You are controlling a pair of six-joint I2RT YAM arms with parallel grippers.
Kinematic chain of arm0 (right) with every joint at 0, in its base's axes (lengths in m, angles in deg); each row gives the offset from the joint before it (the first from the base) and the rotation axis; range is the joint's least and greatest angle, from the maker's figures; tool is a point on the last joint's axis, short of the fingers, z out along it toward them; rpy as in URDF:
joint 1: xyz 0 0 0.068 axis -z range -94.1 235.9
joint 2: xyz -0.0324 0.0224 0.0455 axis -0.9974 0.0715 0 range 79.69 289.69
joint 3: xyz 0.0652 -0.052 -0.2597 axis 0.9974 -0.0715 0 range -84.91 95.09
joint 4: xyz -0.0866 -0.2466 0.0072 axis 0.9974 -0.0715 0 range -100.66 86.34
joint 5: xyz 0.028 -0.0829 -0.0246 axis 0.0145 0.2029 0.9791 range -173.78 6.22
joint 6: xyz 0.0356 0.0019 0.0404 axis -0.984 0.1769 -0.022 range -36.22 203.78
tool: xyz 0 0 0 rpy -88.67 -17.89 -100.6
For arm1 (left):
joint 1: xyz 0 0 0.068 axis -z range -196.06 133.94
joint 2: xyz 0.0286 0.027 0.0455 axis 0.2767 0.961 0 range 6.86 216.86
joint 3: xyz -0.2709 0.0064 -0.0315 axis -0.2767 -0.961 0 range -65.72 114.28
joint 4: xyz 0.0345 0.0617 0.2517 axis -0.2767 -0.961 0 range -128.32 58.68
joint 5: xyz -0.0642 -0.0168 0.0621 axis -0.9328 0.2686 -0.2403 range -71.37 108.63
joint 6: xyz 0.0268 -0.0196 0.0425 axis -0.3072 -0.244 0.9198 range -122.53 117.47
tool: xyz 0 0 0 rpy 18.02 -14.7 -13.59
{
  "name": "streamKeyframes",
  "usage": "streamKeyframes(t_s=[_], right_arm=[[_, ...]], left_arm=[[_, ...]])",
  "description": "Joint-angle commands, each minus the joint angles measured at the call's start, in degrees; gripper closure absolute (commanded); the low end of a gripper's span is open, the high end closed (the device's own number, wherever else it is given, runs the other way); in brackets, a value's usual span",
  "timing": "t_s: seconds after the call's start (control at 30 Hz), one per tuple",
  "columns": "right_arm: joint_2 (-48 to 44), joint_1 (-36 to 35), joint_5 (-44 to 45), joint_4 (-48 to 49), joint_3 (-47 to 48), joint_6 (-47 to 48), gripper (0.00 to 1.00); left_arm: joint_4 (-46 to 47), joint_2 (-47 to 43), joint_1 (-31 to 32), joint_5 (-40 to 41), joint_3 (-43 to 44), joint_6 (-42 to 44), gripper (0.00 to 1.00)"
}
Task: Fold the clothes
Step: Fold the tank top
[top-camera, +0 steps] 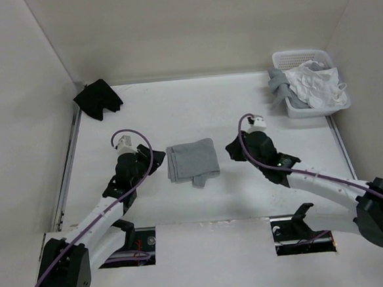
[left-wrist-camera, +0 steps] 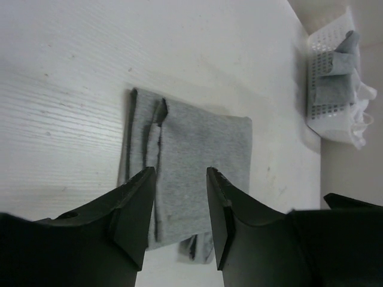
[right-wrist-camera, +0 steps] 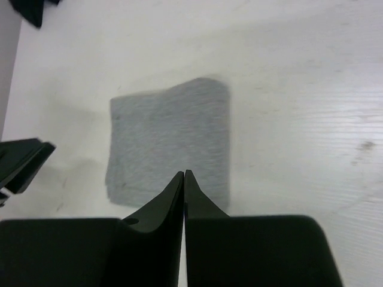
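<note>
A: From the top view, where is the plain medium-grey knit tank top [top-camera: 193,160]?

B: It lies folded into a rough square on the white table [top-camera: 176,112], in the middle, between the two arms. A small flap sticks out at its near edge. The left tool [top-camera: 152,161] sits just beside its left edge. The right tool [top-camera: 235,149] is near its right side but apart from it.

A: Anything else on the table?

B: A small crumpled black garment [top-camera: 98,97] lies in the far left corner. A white perforated plastic basket [top-camera: 305,111] stands in the far right corner, with white and pale-grey laundry [top-camera: 313,84] heaped in it.

A: What does the left wrist view show?

B: The left tool [left-wrist-camera: 179,172] has its fingers spread well apart with nothing between them. The grey top [left-wrist-camera: 200,149] shows through the gap, flat on the table, its layered edges towards the left of the view. The basket [left-wrist-camera: 326,78] is at the upper right.

A: And the right wrist?

B: The right tool [right-wrist-camera: 184,173] has its fingers pressed together with only a hairline seam between them, and it grips nothing. The grey top [right-wrist-camera: 170,134] lies beyond the tips as a smooth square. The black garment [right-wrist-camera: 30,9] peeks in at the top left.
</note>
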Motion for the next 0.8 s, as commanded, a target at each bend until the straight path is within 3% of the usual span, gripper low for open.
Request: streamKeyframes(t_s=[0.0, 0.17, 0.23, 0.43, 0.77], right_arm=[[-5.4, 5.6, 0.3, 11.9, -6.7, 0.3, 0.91], [-8.3, 15.1, -1.8, 20.8, -12.6, -0.8, 0.56], [-7.4, 17.5, -3.1, 22.6, -12.9, -0.9, 0.48], [-4.5, 18.4, -2.9, 27.6, -15.9, -1.8, 0.45], [-4.3, 19.0, -4.4, 27.7, -17.8, -2.2, 0.43]], left_arm=[[-0.8, -1.8, -2.0, 3.3, 1.2, 4.3, 0.60], [-4.9, -2.3, -4.1, 4.4, 1.6, 7.0, 0.55], [-6.2, -1.6, -4.8, 5.1, 2.4, 7.6, 0.53], [-8.2, 1.4, -6.2, 5.9, 4.0, 7.7, 0.52], [-7.9, 2.1, -6.2, 5.3, 5.2, 10.6, 0.52]])
